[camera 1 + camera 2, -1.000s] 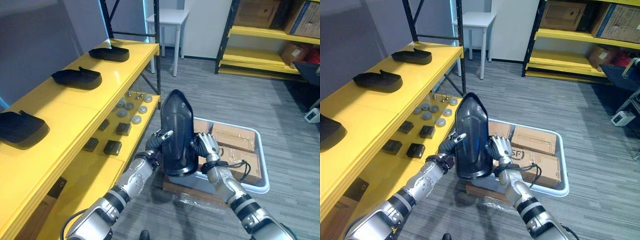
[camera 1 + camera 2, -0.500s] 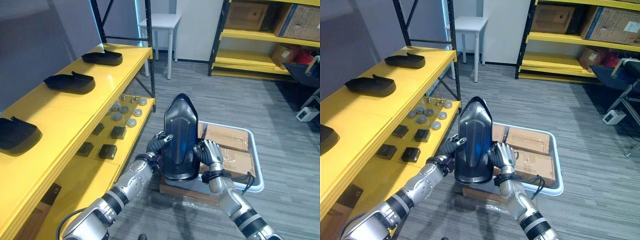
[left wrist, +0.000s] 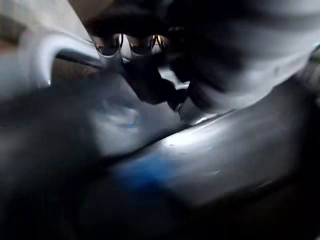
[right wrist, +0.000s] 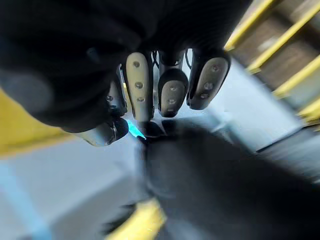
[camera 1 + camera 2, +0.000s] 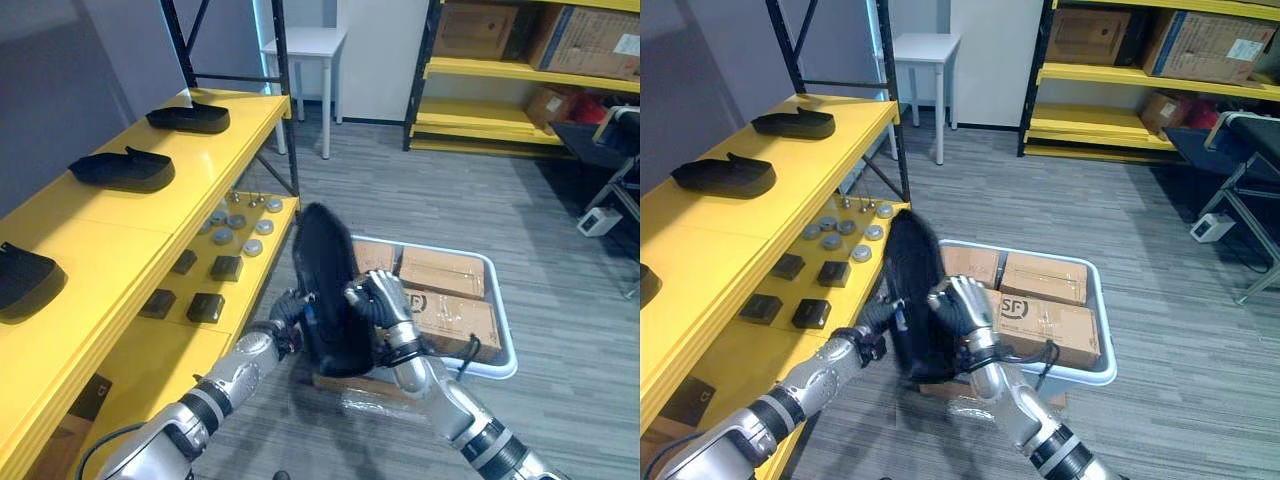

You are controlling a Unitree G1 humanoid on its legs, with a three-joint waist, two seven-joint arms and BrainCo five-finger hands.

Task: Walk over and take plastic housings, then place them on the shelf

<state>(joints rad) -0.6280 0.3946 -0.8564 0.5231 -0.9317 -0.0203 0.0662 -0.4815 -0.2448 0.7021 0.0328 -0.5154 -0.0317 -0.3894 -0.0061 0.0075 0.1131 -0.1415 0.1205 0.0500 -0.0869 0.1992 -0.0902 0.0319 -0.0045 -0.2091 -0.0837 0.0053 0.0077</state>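
Right now I have a black plastic housing upright between my two hands, in front of me and just above the near left corner of a grey bin. My right hand is at its right side, fingers curled by the edge with their pads bare, so that hand does not grip the housing. My left hand sits against the housing's left side, mostly hidden behind it; whether it grips or only props I cannot tell.

The bin sits on the floor to the right of the housing and holds cardboard boxes packed side by side.

To my left runs a yellow shelf. On its top level lie three other housings, well apart in a row: one far, one in the middle, one near at the left edge. On the lower level lie small black blocks and, farther off, round grey discs.

A white table stands by the far wall, beyond the shelf's black upright.
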